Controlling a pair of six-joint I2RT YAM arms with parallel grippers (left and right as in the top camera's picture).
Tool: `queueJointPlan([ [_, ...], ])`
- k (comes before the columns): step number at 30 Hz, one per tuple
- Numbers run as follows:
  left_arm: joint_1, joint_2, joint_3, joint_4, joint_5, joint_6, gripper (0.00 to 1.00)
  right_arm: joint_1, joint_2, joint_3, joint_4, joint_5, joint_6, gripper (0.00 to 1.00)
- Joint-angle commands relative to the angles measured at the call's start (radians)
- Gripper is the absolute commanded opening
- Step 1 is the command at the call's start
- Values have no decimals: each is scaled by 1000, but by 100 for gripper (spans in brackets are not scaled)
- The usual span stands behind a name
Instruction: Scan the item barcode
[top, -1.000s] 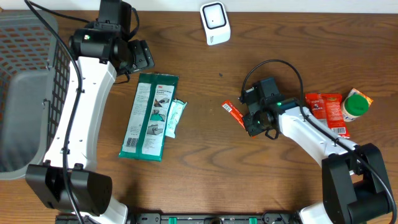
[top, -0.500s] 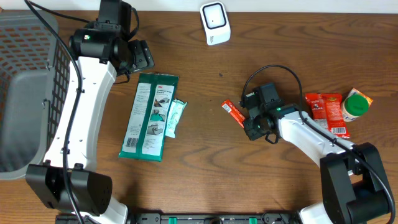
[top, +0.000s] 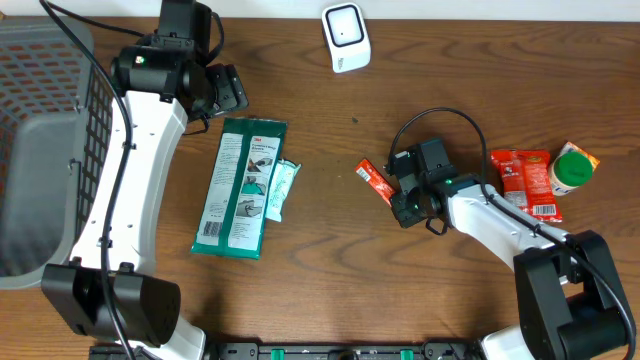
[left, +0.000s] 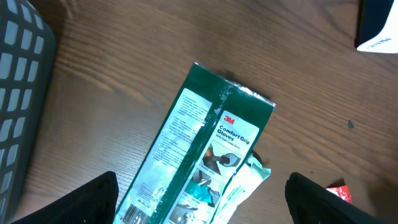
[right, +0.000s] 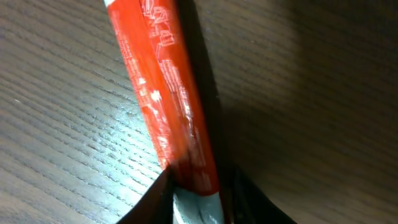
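Note:
A slim red packet (top: 377, 182) lies on the wooden table right of centre, and my right gripper (top: 398, 196) is closing on its near end. In the right wrist view the red packet (right: 165, 93) runs up and away from the still-parted jaws of my right gripper (right: 196, 190). The white scanner (top: 346, 37) stands at the back centre. My left gripper (top: 226, 92) hangs open above the top of a green glove package (top: 240, 185). In the left wrist view the green package (left: 205, 137) lies between its spread fingers (left: 93, 199), untouched.
A small white-and-teal sachet (top: 281, 190) leans on the green package's right side. A grey basket (top: 40, 150) fills the left edge. Red snack packets (top: 527, 178) and a green-lidded jar (top: 572, 168) sit at the far right. A cable loops over the right arm.
The right wrist has shifted slightly down and left without yet holding the red packet. The left arm has not moved.

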Motion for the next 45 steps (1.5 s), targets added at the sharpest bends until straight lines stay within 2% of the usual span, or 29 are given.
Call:
queueJointPlan([
  [1, 3, -10, 4, -2, -13, 13, 86, -7, 14, -31, 4, 11, -9, 18],
  [5, 3, -10, 4, -3, -13, 13, 86, -7, 14, -31, 7, 10, -8, 2],
  [6, 3, -10, 4, -2, -13, 13, 86, -7, 14, -29, 6, 11, -8, 1],
  [13, 3, -10, 4, -2, -13, 13, 86, -7, 12, -8, -9, 10, 4, 1],
  [19, 3, -10, 4, -2, -13, 13, 86, -5, -15, 65, -122, 42, 16, 1],
  [28, 3, -10, 4, -2, -13, 13, 86, 3, -35, 84, -135, 311, 146, 1],
  [35, 3, -10, 4, -2, -13, 13, 86, 108, -35, 83, -138, 581, 206, 1],
  [43, 3, -10, 4, -2, -13, 13, 86, 254, -32, 79, -143, 690, 206, 1],
  [45, 3, -10, 4, -2, -13, 14, 86, 273, -25, 78, -148, 732, 246, 1],
])
